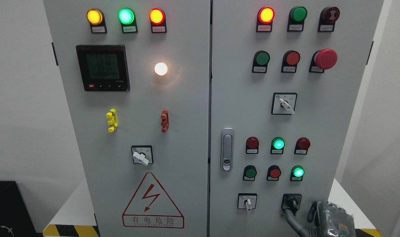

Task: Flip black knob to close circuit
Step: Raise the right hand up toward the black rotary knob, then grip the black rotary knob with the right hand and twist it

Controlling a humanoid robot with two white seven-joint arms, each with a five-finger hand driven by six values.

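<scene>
Reaching right hand [313,215], one finger [289,215] touching black knob [292,202], low right on cabinet door [239,108]; grasp not closing. Knob judging rigid, stiff-detented; pinching across lever advised.

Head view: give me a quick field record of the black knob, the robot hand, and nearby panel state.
black knob: bottom right of the right door, below a lit green lamp
right robot hand: finger reaching up to the knob; firm grip cannot be confirmed
left robot hand: not in view
neighbour: white selector left of the knob, pointing down
left door: three top lamps lit, meter on
</scene>
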